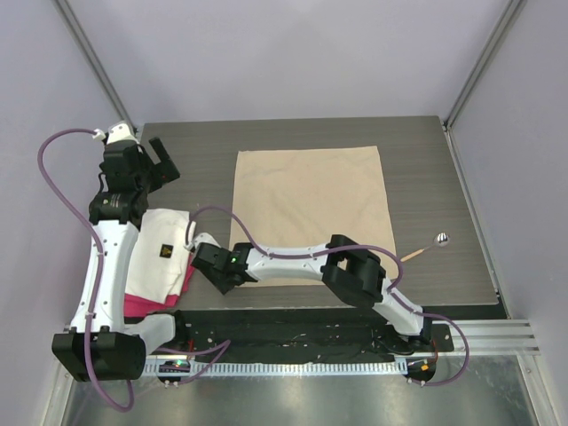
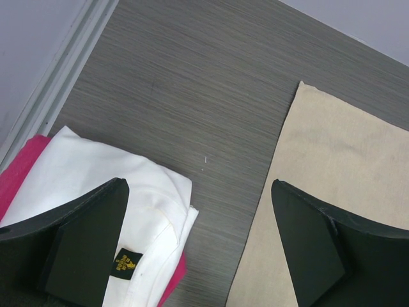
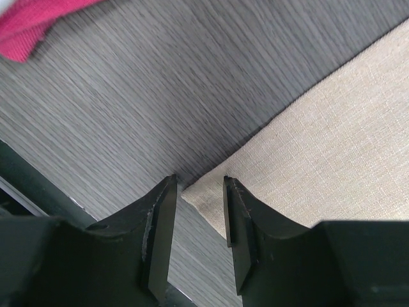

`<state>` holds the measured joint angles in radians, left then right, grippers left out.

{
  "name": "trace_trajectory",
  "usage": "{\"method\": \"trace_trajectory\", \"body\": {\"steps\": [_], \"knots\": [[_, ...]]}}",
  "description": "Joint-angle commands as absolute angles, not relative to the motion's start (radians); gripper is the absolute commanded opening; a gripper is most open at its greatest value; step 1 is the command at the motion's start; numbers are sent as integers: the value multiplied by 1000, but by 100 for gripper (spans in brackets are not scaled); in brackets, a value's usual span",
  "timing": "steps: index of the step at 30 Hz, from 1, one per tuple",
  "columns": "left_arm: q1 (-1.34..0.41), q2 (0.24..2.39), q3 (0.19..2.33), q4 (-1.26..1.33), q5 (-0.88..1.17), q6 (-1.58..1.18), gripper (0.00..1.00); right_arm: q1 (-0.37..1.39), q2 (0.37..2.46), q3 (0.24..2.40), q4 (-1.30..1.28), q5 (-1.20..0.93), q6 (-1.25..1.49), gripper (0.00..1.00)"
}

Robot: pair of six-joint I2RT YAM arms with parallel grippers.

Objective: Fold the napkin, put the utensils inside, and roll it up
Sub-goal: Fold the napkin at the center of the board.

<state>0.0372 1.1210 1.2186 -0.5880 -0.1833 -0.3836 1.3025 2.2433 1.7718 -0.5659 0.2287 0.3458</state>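
The beige napkin point(image 1: 311, 213) lies flat and spread out on the dark table. My right gripper point(image 1: 224, 277) is low at its near-left corner. In the right wrist view the gripper point(image 3: 199, 180) is open a little, with the napkin's corner point(image 3: 211, 198) lying between the fingertips, not pinched. The spoon point(image 1: 429, 247) lies on the table just right of the napkin, its silver bowl to the far right. My left gripper point(image 1: 160, 169) is wide open and empty, held high at the table's far-left corner, beyond the white cloth.
A folded white cloth with a dark logo point(image 1: 160, 253) lies on a pink-red cloth point(image 1: 146, 306) at the near left; both show in the left wrist view point(image 2: 96, 166). The table's front rail point(image 1: 293, 324) runs just on the near side of my right gripper. Walls enclose the table's sides.
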Motion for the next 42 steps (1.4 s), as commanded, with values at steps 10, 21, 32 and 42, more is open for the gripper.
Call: {"method": "trace_trajectory", "body": {"steps": [10,21,32,42], "knots": [[40,1097,1238,-557,-192,-377,100,1312,2255,1743,-571,252,385,42],[38,1092,1238,-558,-189,-377,100,1309,2244,1678,-577,242,426,27],[38,1089,1241,-558,-201,-374,100,1322,2208,1735,-516,117,413,1],[40,1086,1243,-563,-221,-368,100,1338,2111,1738,-431,41,420,1]]}}
